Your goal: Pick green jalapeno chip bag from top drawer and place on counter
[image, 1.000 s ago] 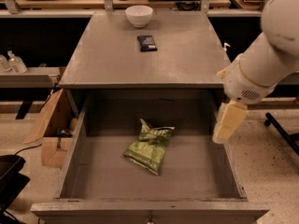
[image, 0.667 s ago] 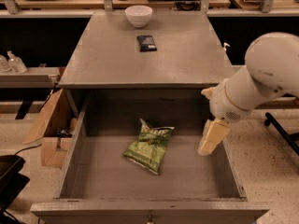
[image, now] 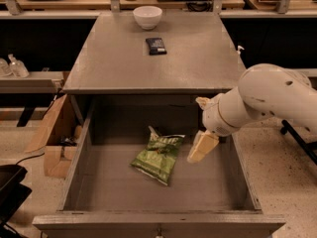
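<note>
The green jalapeno chip bag (image: 158,155) lies flat on the bottom of the open top drawer (image: 158,221), near its middle. My gripper (image: 200,148) hangs inside the drawer just to the right of the bag, a short way from its right edge, pointing down and left. The white arm comes in from the right over the drawer's right wall. The counter (image: 124,58) stretches behind the drawer.
A white bowl (image: 147,16) stands at the back of the counter. A small dark navy packet (image: 156,45) lies in front of it. Cardboard boxes (image: 54,143) sit on the floor at the left. A dark object (image: 10,192) is at the lower left.
My gripper has moved left and lower into the drawer, from over the right wall to close beside the chip bag. The bag has not moved.
</note>
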